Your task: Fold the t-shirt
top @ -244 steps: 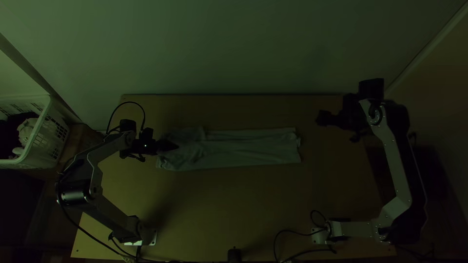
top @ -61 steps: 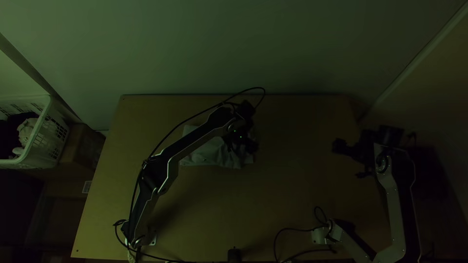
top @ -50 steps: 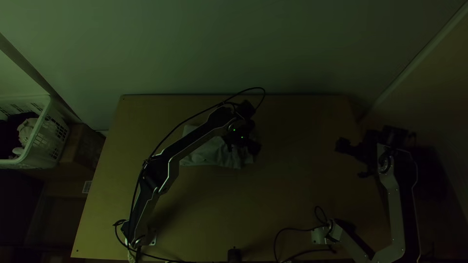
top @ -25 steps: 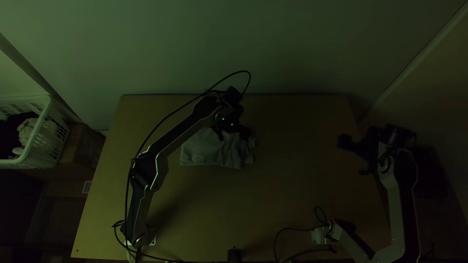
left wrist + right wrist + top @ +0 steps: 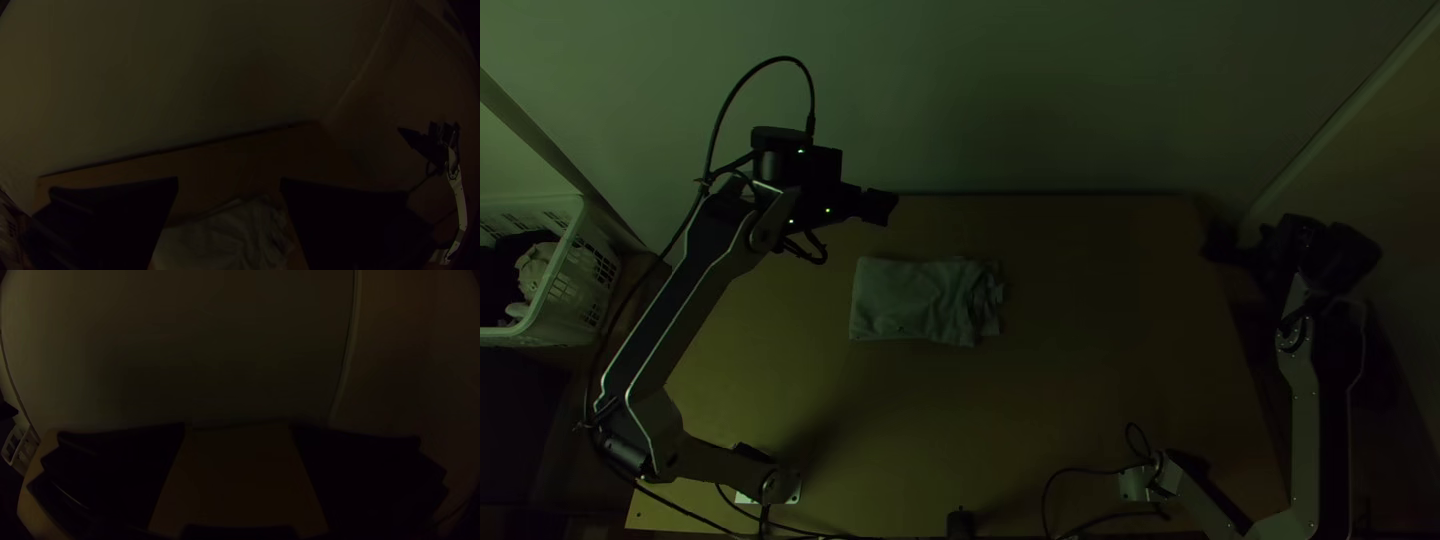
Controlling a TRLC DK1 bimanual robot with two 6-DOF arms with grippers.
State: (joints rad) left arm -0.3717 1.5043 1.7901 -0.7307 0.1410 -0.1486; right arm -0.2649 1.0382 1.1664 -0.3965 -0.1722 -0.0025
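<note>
Where the left arm (image 5: pixel 680 320) leans toward the wall (image 5: pixel 980 100): well off the cloth, though a low swing back over the table (image 5: pixel 1100 400) could drag the bundle askew.
Right arm (image 5: pixel 1305 430): out at its own side; if both reach in together, they could crowd each other.
T-shirt (image 5: pixel 910 300): near the table's middle, folded into a compact packet, in nobody's grip; pinching just the top layer would probably undo the folds.
Left gripper (image 5: pixel 229 177): fingers apart, nothing clamped; coming down too deep, they might scrape the wood and shove the packet along.
Right gripper (image 5: pixel 237 425): fingers apart too, holding nothing; a hasty approach could nudge the shirt away.
Gathered end (image 5: pixel 987 300): rumpled, facing the right arm; pressed as it is, it would likely leave a lumpy edge.
Basket (image 5: pixel 575 215): white, cloth inside, beyond the table on the left arm's side; I'd call it out of the way.
Cable (image 5: pixel 780 58): looped over the left arm's wrist; a sharp turn might snag it.
Black object (image 5: pixel 961 523): small, at the near edge, well apart from the shirt, no obstacle to folding.
</note>
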